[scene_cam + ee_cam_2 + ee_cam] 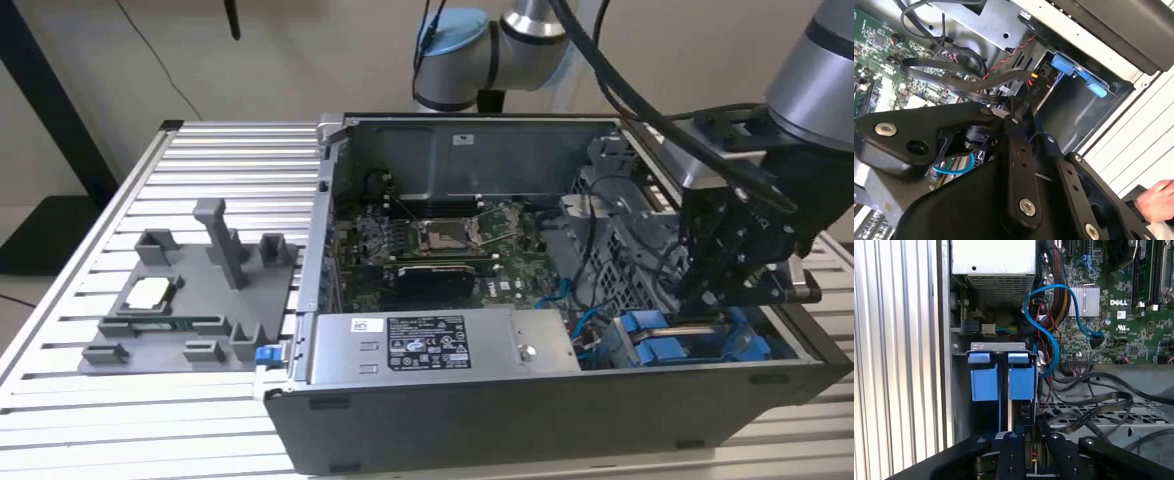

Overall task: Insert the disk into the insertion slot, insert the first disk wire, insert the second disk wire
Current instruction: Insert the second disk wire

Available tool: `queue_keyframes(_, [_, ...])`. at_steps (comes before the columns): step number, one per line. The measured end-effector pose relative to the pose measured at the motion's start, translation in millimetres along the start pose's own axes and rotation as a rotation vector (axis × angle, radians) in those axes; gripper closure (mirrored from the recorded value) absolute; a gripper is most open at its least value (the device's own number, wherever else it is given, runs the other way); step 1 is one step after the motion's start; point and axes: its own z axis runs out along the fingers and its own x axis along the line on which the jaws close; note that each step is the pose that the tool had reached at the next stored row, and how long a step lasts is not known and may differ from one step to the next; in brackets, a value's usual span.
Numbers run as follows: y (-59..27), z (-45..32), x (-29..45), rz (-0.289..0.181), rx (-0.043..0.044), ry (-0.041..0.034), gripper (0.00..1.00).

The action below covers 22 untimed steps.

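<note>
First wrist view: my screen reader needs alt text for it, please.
The gripper hangs just behind two blue drive carriers in a metal cage of an open computer case. A blue cable loops beside them, before the green motherboard.

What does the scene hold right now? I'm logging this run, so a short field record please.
setting: open computer case on a slatted metal table
gripper: down in the case's corner at the exterior view's right, beside the blue drive carriers
gripper contact: cannot tell
cables: loose black wires near the gripper
also: grey parts tray on the table
</note>
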Motion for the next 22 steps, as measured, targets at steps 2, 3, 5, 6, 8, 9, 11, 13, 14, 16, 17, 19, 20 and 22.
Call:
queue_keyframes(2, [-0.1, -7.5, -0.2, 0.000, -0.0011, 0.0002, 0.76])
queue_keyframes(3, [-0.2, -10.6, -0.3, 0.000, -0.0011, 0.0003, 0.76])
queue_keyframes(5, [-0.3, -15.0, -0.4, 0.000, -0.0012, 0.0003, 0.76])
queue_keyframes(6, [-0.4, -16.7, -0.4, 0.000, -0.0012, 0.0002, 0.76])
queue_keyframes(8, [-0.4, -20.2, -0.5, 0.000, -0.0013, 0.0003, 0.76])
queue_keyframes(9, [-0.5, -21.9, -0.5, 0.000, -0.0013, 0.0002, 0.76])
queue_keyframes(11, [-0.5, -25.3, -0.6, 0.000, -0.0013, 0.0003, 0.76])
queue_keyframes(13, [-0.6, -27.9, -0.6, 0.000, -0.0013, 0.0002, 0.76])
queue_keyframes(14, [-0.6, -29.4, -0.7, 0.000, -0.0013, 0.0002, 0.76])
queue_keyframes(16, [-0.7, -32.9, -0.8, 0.000, -0.0013, 0.0003, 0.76])
queue_keyframes(17, [-0.7, -34.5, -0.8, 0.000, -0.0013, 0.0003, 0.76])
queue_keyframes(19, [-0.8, -37.0, -0.8, 0.000, -0.0013, 0.0001, 0.76])
queue_keyframes(20, [-0.8, -38.0, -0.9, 0.000, -0.0013, 0.0002, 0.76])
queue_keyframes(22, [-0.8, -38.6, -0.9, 0.000, -0.0013, 0.0000, 0.76])
